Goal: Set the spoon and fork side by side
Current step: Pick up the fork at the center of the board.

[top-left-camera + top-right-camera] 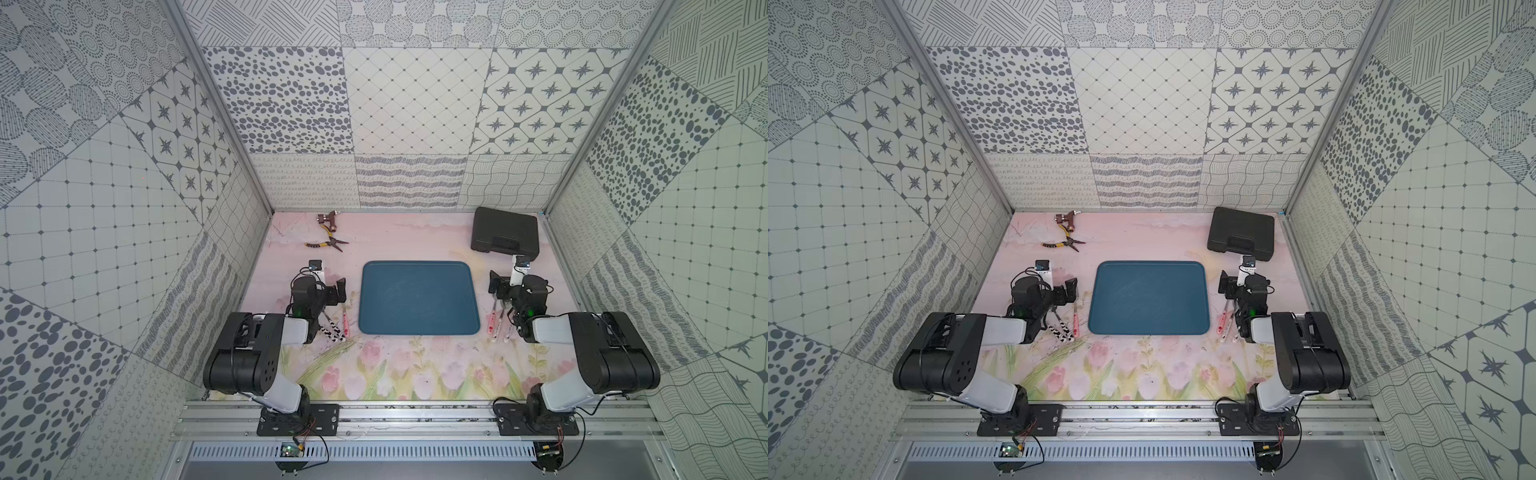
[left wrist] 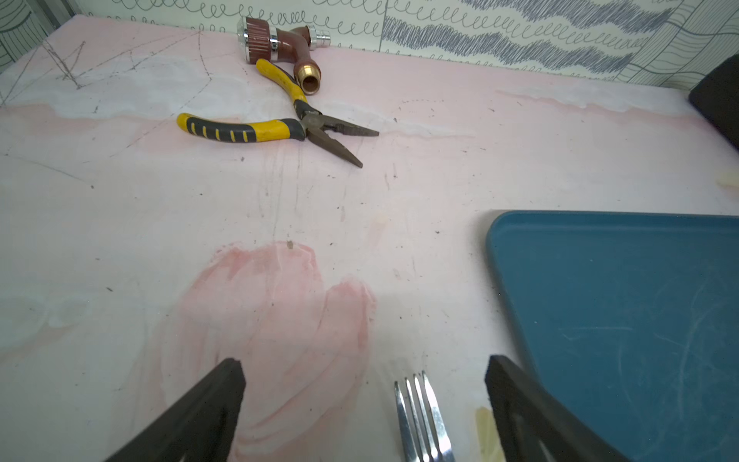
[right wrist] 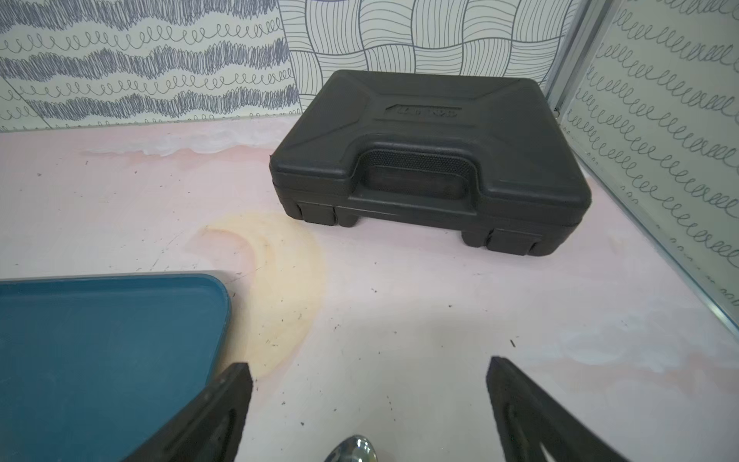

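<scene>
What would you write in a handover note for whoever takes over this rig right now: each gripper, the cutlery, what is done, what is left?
Left gripper: open, empty, over the fork, whose tines lie between its jaws on the table, left of the blue tray.
Right gripper: open, empty, over the spoon, right of the tray.
Done: nothing visibly; this fork and spoon lie on opposite sides of the tray. A top view shows more handles there, such as a pink handle and a red-and-white handle; heads hidden.
Left: probably carry one across and lay it beside the other.
</scene>
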